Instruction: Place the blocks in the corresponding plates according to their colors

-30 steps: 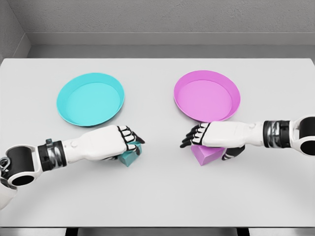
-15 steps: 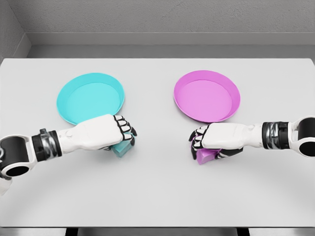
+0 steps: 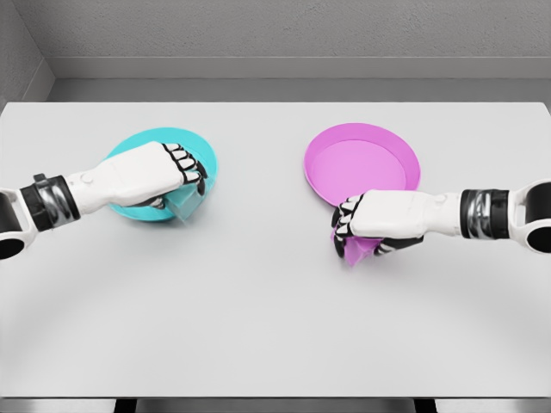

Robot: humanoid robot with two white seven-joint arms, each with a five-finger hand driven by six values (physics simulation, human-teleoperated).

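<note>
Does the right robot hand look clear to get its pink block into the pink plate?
Probably yes. The right robot hand grips the pink block beside the pink plate's near rim, and nothing lies between them.

surface (image 3: 275, 327): matt, smooth, pale grey | cyan plate (image 3: 207, 155): smooth, plastic-looking, soft sheen | pink plate (image 3: 362, 168): same finish | left robot hand (image 3: 151, 176): smooth white shell, black joints | wall (image 3: 275, 30): rough, grainy grey
</note>
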